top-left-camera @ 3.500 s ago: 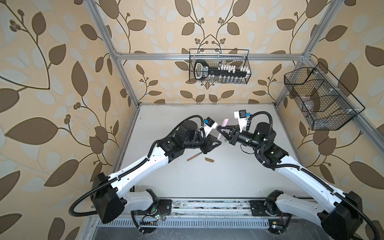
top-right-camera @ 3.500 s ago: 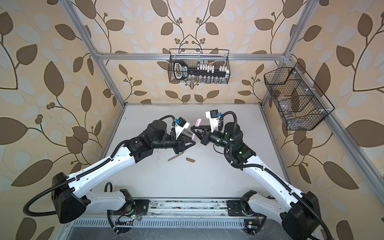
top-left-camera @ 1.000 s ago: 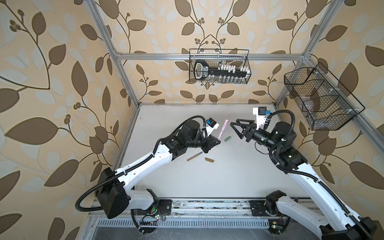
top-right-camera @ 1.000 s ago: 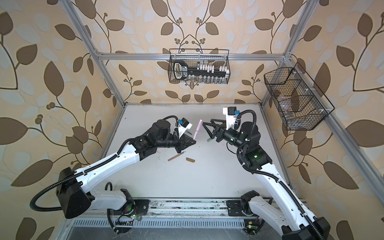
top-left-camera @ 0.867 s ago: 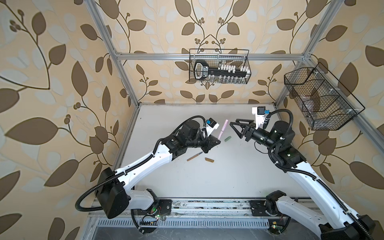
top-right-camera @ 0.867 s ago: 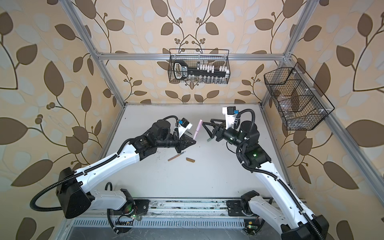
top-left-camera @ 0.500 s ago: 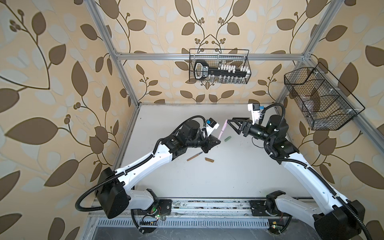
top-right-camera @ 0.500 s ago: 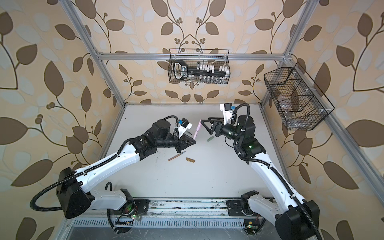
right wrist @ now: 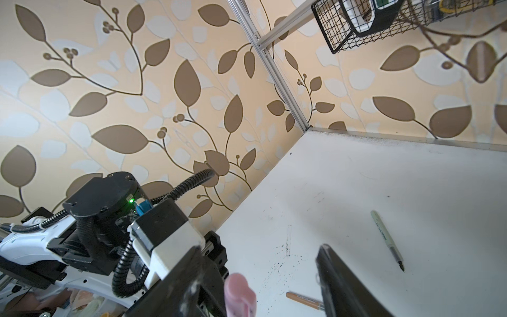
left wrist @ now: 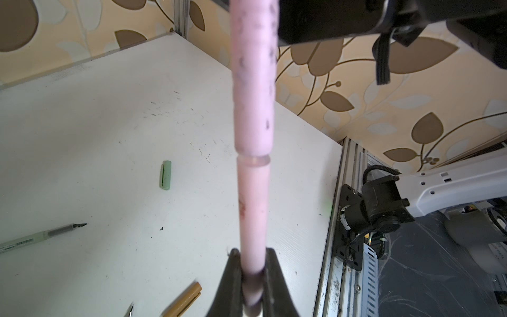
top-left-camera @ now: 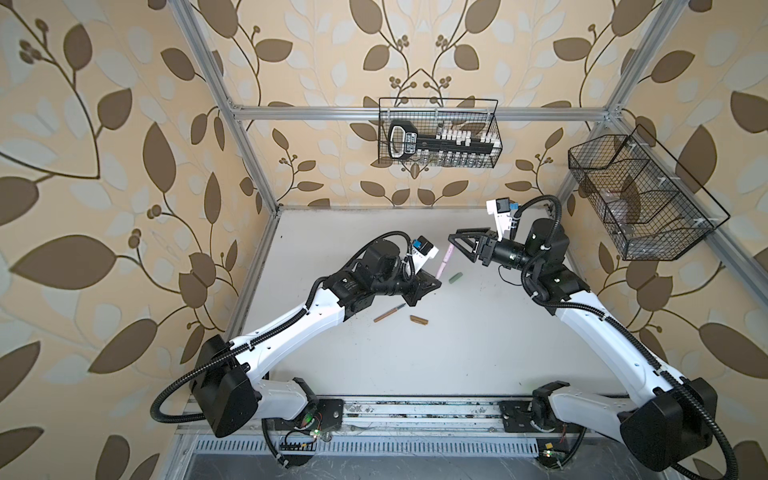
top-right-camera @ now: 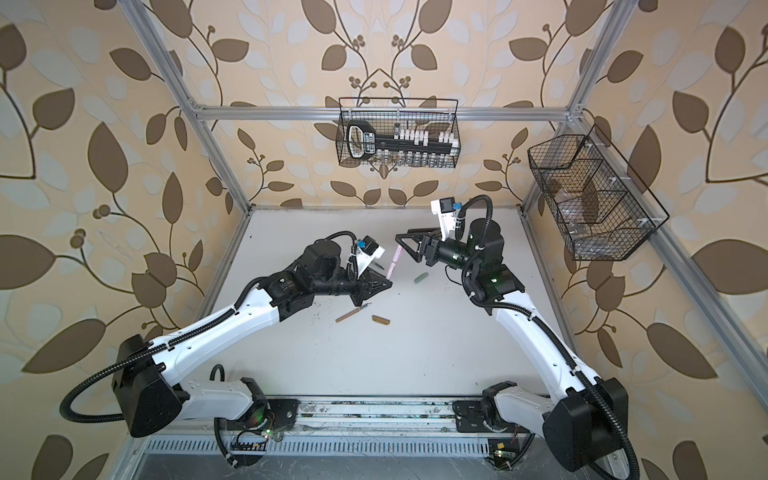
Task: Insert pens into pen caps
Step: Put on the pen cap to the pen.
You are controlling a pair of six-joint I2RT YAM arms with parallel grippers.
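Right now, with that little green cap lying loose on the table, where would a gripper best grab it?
Around its middle, coming straight down from above with the jaws across its short width. The green cap lies flat on the table, a short tube with nothing touching it, so both long sides are free. The left gripper looks nearer.

The left wrist view's edge cuts off the pink pen (left wrist: 253, 192), green pen (left wrist: 41, 237) and brown cap (left wrist: 183, 300). In the right wrist view the pink pen is blurred, and a finger (right wrist: 345, 285) of the right gripper (right wrist: 260, 249) hides part of the brown pen (right wrist: 300, 297).
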